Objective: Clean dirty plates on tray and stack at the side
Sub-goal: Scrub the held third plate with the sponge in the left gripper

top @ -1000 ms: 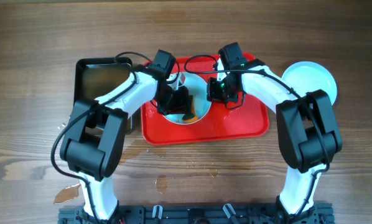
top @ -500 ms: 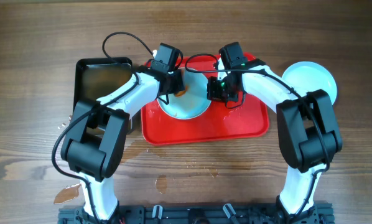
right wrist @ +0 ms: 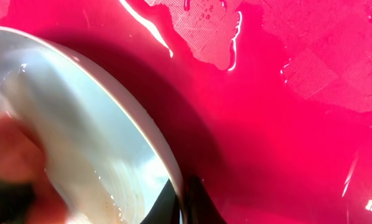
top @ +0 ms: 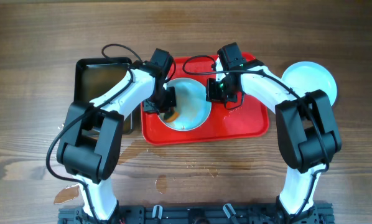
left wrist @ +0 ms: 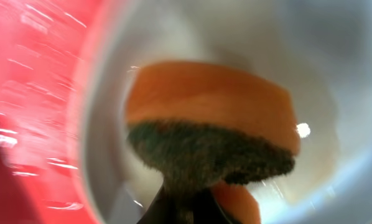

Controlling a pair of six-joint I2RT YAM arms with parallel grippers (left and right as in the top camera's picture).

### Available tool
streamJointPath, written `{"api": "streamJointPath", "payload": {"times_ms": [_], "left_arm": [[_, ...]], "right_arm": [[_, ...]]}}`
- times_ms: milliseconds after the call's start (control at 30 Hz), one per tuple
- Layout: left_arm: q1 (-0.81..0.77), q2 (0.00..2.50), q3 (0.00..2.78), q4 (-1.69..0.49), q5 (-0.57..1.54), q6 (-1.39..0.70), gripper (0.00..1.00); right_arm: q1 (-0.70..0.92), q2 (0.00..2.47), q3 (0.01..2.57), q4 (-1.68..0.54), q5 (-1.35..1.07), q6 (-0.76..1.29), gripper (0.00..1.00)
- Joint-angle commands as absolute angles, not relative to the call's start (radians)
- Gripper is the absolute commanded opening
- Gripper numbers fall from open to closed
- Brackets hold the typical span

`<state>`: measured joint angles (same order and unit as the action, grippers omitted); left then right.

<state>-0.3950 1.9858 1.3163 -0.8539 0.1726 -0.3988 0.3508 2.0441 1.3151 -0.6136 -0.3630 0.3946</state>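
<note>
A pale mint-white plate (top: 195, 98) lies on the red tray (top: 248, 124). My left gripper (top: 166, 109) is shut on an orange sponge with a dark green scouring face (left wrist: 211, 118) and presses it onto the plate's lower left. The left wrist view shows the plate (left wrist: 341, 56), the tray (left wrist: 24, 93) and the finger tips (left wrist: 189, 208). My right gripper (top: 214, 93) is shut on the plate's right rim. In the right wrist view the rim runs between the fingers (right wrist: 185, 202), the plate (right wrist: 80, 118) tilts over the wet tray (right wrist: 285, 143), and the sponge (right wrist: 12, 168) is blurred.
Another pale plate (top: 310, 81) lies on the wooden table right of the tray. A black rectangular pan (top: 102, 81) stands left of the tray. Small puddles lie on the table near the front (top: 68, 194) (top: 162, 183).
My left gripper has moved with the sponge from the plate's far left rim toward me, to its near left part. The right gripper and the plate have stayed in place.
</note>
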Motion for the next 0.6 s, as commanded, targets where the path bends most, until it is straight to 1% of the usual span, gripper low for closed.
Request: {"api": "streamJointPath", "payload": {"times_ms": [0,167,267,433,500,567], "left_arm": [[-0.406,2.025,1.275,-0.867,0.508,-0.268,0.04],[-0.406,2.025,1.275,-0.788,0.52,-0.284,0.04],[-0.406,2.025,1.275,-0.682,0.481,-0.331,0.04],[-0.406,2.025,1.275,-0.492,0.183,-0.488,0.04],[-0.406,2.025,1.275,-0.442,0.098,-0.488,0.04],[-0.406,2.025,1.275,-0.408,-0.046,-0.515,0.04]], "right_arm": [[0.342,2.067,1.3,-0.611,-0.341,0.422,0.04],[0.342,2.067,1.3,-0.611,-0.341,0.421,0.04],[0.342,2.067,1.3,-0.611,-0.341,0.422,0.04],[0.342,2.067,1.3,-0.611,-0.341,0.421,0.04],[0.342,2.067,1.3,-0.611,-0.34,0.421,0.04],[0.343,2.067,1.3,-0.611,-0.34,0.421,0.04]]}}
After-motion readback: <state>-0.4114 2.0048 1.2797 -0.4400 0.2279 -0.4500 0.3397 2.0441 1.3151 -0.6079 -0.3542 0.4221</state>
